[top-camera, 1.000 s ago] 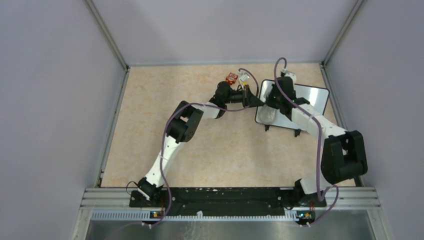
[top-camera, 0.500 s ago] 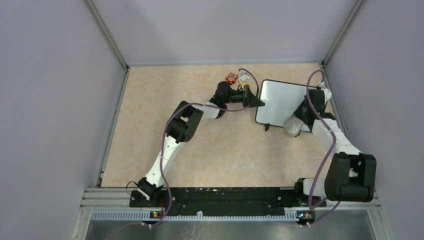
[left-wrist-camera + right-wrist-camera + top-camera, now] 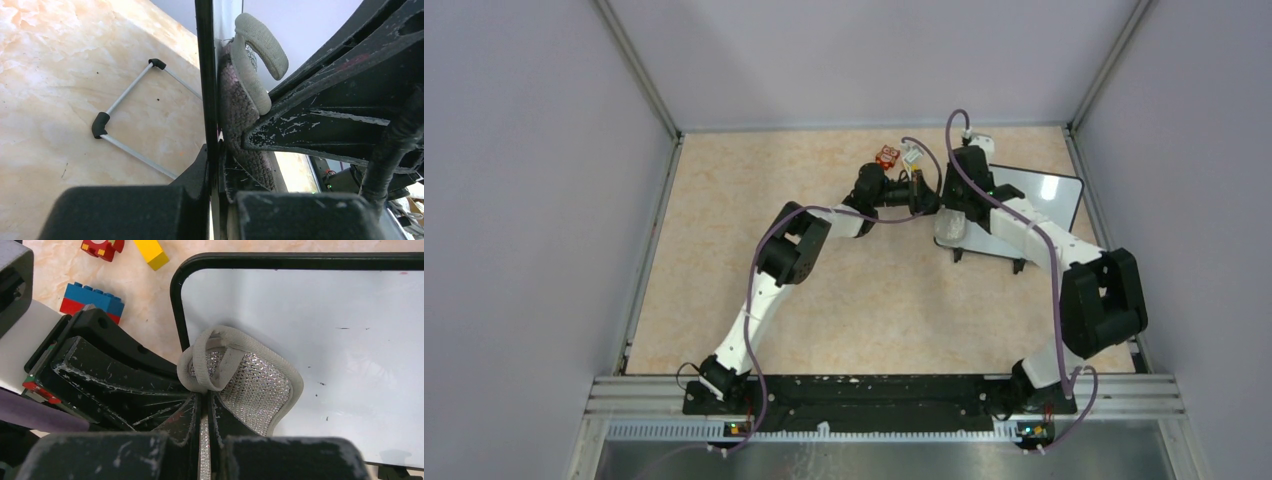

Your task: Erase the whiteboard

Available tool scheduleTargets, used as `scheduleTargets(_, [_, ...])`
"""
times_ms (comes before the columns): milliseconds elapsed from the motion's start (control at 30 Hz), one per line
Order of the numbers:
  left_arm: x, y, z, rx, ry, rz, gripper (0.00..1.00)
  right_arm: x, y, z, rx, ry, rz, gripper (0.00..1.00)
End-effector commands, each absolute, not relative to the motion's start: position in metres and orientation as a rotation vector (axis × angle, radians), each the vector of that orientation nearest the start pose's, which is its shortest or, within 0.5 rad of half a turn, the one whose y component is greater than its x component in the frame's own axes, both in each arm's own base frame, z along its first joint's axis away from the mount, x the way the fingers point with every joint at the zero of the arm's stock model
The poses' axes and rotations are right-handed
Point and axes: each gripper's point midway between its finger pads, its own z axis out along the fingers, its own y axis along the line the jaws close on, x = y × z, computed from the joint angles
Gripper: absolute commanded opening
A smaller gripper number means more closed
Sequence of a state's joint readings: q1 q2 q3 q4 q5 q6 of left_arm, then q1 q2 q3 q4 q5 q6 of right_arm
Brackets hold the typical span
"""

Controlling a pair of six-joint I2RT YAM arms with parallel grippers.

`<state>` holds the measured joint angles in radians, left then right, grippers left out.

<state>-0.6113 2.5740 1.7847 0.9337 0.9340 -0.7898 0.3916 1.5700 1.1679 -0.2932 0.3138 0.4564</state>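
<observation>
The whiteboard (image 3: pixel 1049 192) stands far right on the bench (image 3: pixel 844 290); left jaws clamped on its left frame edge, right jaws clamped on wiping pad (image 3: pixel 250 382) pressed there. My worry: pad snags frame, or arms collide, tipping board

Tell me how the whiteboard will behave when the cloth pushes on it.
Likely stiff: the whiteboard frame runs straight in the left wrist view. Its glossy face is probably slippery, so the cloth should glide. Perched on thin wire feet, it looks light and apt to slide, hence the left claw clamping its edge.
</observation>
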Motion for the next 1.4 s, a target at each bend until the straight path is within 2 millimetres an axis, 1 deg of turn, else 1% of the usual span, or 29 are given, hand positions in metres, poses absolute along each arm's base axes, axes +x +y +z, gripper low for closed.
scheduleTargets(0, [0.42,-0.48,0.114,0.795,1.566,-1.634,0.0,0.414,0.099,0.158,0.296,2.178,-0.004,0.0])
scheduleTargets(100, [0.42,-0.48,0.114,0.792,1.57,-1.636,0.0,0.398,0.071,0.151,0.342,2.185,-0.04,0.0])
scheduleTargets(200, [0.421,-0.48,0.114,0.784,1.58,-1.634,0.0,0.376,0.05,0.15,0.341,2.18,-0.113,0.0])
scheduleTargets(267, [0.421,-0.48,0.114,0.784,1.581,-1.635,0.0,0.364,0.042,0.153,0.33,2.175,-0.149,0.0])
scheduleTargets(333, [0.42,-0.479,0.115,0.782,1.582,-1.637,0.0,0.355,0.036,0.163,0.326,2.158,-0.162,0.0])
scheduleTargets(367, [0.419,-0.479,0.116,0.782,1.582,-1.64,0.0,0.35,0.035,0.166,0.324,2.153,-0.161,0.0])
scheduleTargets(433, [0.419,-0.477,0.117,0.78,1.582,-1.64,0.04,0.344,0.035,0.172,0.317,2.144,-0.135,0.0])
scheduleTargets(500, [0.418,-0.476,0.12,0.778,1.58,-1.638,0.12,0.339,0.04,0.175,0.306,2.143,-0.091,0.0])
scheduleTargets(600, [0.418,-0.471,0.126,0.762,1.58,-1.629,0.27,0.334,0.048,0.172,0.283,2.165,-0.034,0.0])
scheduleTargets(633, [0.418,-0.468,0.128,0.755,1.578,-1.625,0.34,0.332,0.05,0.17,0.275,2.177,-0.029,0.0])
scheduleTargets(700, [0.419,-0.461,0.136,0.747,1.558,-1.619,0.44,0.33,0.05,0.166,0.272,2.193,-0.028,0.0])
scheduleTargets(800, [0.418,-0.453,0.145,0.735,1.531,-1.619,0.58,0.327,0.053,0.161,0.253,2.208,-0.026,0.0])
scheduleTargets(833, [0.417,-0.45,0.148,0.732,1.522,-1.618,0.61,0.328,0.055,0.16,0.244,2.21,-0.026,0.0])
scheduleTargets(900, [0.417,-0.445,0.152,0.726,1.505,-1.608,0.67,0.327,0.06,0.157,0.222,2.219,-0.024,0.0])
scheduleTargets(1000, [0.416,-0.437,0.158,0.713,1.475,-1.594,0.73,0.325,0.07,0.152,0.177,2.238,-0.02,0.0])
scheduleTargets(1133, [0.417,-0.422,0.166,0.681,1.445,-1.577,0.77,0.32,0.088,0.141,0.103,2.275,-0.004,0.0])
scheduleTargets(1233, [0.42,-0.408,0.171,0.639,1.434,-1.548,0.79,0.312,0.111,0.127,0.012,2.315,0.04,0.0])
scheduleTargets(1267, [0.422,-0.401,0.171,0.619,1.437,-1.535,0.85,0.308,0.121,0.121,-0.035,2.332,0.061,0.0])
scheduleTargets(1300, [0.423,-0.394,0.174,0.6,1.434,-1.521,0.89,0.303,0.131,0.116,-0.085,2.347,0.076,0.0])
scheduleTargets(1367, [0.426,-0.378,0.181,0.56,1.431,-1.497,0.89,0.292,0.147,0.102,-0.172,2.383,0.087,0.0])
